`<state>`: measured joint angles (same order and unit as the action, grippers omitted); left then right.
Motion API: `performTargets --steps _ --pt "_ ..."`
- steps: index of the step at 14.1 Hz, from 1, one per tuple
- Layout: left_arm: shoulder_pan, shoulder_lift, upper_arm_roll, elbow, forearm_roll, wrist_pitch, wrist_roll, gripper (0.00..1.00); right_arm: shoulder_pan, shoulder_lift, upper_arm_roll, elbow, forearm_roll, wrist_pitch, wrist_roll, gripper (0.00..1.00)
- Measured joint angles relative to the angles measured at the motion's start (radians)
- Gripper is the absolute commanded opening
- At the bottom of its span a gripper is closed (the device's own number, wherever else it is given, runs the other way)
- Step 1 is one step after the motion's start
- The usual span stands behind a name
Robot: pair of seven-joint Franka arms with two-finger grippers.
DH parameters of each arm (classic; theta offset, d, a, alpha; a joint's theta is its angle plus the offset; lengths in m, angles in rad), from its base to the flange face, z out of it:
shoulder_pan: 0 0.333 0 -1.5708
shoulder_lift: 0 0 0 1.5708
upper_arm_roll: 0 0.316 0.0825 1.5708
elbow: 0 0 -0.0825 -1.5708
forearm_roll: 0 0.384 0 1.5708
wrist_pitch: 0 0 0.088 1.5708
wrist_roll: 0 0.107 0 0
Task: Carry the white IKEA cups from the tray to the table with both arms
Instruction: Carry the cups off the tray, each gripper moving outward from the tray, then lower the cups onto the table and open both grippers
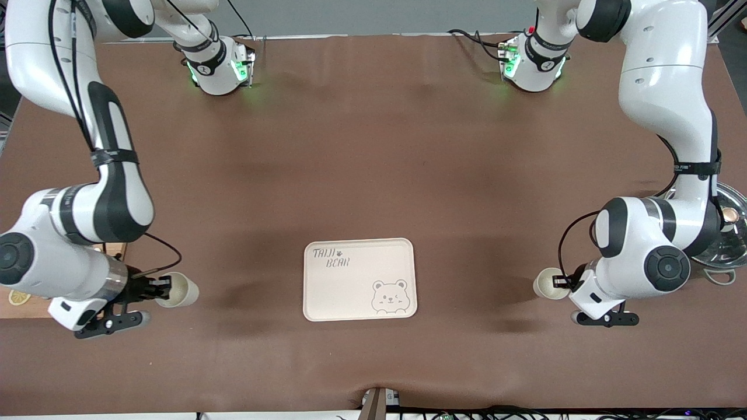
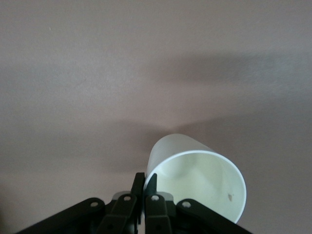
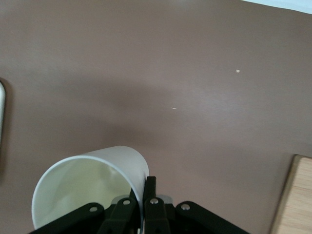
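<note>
The bench is covered with a brown mat (image 1: 373, 151). A cream rectangular tray (image 1: 327, 291) with a bear drawing lies flat near the middle of the edge closest to the front camera.

**Right arm.** The right gripper (image 1: 156, 290) is positioned over the right arm's end of the bench, near the edge closest to the front camera. Its fingers are closed on the rim of one white cup (image 1: 178, 290): one finger is inside the wall, the other outside. The right wrist view confirms the pinch on the cup wall (image 3: 92, 185). The cup appears to be lifted clear of the mat, though the views do not settle this. A wooden board (image 1: 23, 303) with a lemon slice (image 1: 18, 297) on it lies at the corner under this arm.

**Left arm.** The left gripper (image 1: 564, 282) is positioned over the left arm's end of the bench, also toward the edge closest to the front camera. Its fingers are clamped on the rim of the second white cup (image 1: 550, 283) in the same manner, as the left wrist view shows (image 2: 195, 180). A metal lid (image 1: 729, 233) with a knob rests at the bench edge beneath this arm.

Both cups are well apart from the tray, one toward each end of the bench.
</note>
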<state>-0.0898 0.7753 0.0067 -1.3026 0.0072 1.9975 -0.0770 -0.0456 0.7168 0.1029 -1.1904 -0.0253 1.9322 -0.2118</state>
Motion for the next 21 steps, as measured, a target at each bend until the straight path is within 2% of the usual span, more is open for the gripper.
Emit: performTargets --steps 4,7,8,9,10,11,12,17,21 --pt "0.002 0.034 -0.001 -0.005 -0.022 0.003 0.0 0.0 -0.042 0.008 0.001 -0.01 0.012 0.018 -0.103 0.0" --pt "0.004 0.044 -0.001 -0.005 -0.027 0.005 0.0 0.0 -0.06 0.027 0.0 -0.022 0.085 0.071 -0.205 0.0" --pt "0.004 0.044 -0.001 -0.005 -0.027 0.005 0.0 0.09 -0.067 0.036 0.0 -0.032 0.09 0.096 -0.234 0.0" --pt "0.004 0.044 -0.001 -0.005 -0.027 0.005 0.0 0.23 -0.074 0.046 0.0 -0.04 0.091 0.117 -0.257 0.0" --pt "0.004 0.044 -0.002 -0.005 -0.027 0.005 0.0 0.42 -0.08 0.059 0.0 -0.046 0.091 0.134 -0.279 0.0" --pt "0.003 0.045 -0.003 -0.006 -0.027 0.005 0.0 0.83 -0.085 0.071 0.0 -0.051 0.091 0.147 -0.299 0.0" --pt "0.003 0.046 -0.003 -0.007 -0.027 0.005 0.0 1.0 -0.088 0.085 0.0 -0.054 0.091 0.162 -0.318 0.0" --pt "0.009 0.038 -0.003 0.01 -0.027 0.009 0.057 1.0 -0.101 0.14 0.0 -0.059 0.091 0.196 -0.371 0.0" --pt "0.015 -0.025 0.0 0.023 -0.027 0.005 0.066 1.0 -0.101 0.167 0.001 -0.06 0.091 0.26 -0.384 0.0"
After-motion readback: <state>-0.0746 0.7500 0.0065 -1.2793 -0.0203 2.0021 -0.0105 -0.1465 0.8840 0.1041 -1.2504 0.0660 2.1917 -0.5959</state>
